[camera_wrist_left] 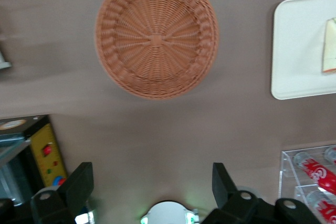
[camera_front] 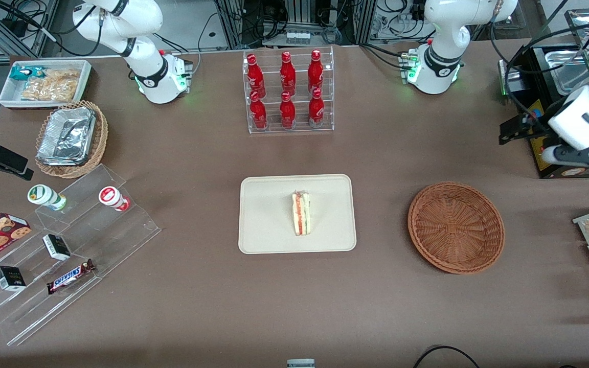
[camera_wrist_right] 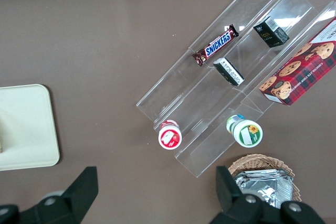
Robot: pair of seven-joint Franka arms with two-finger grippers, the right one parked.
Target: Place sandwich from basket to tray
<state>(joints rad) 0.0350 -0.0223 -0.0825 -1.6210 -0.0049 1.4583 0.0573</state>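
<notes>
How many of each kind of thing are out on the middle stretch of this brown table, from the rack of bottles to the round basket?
Red bottles in the clear acrylic rack: 6
Cream-beige rectangular tray: 1
Triangular sandwich lying on the tray: 1
Round reddish-brown wicker basket, nothing in it: 1
Total: 9, not counting the rack.
The working arm's gripper hangs open above the table, nothing between its fingers.

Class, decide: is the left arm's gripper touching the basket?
Apart. The left wrist view shows the open gripper holding nothing, with bare table between its fingers and the empty basket; the sandwich lies on the tray.
</notes>
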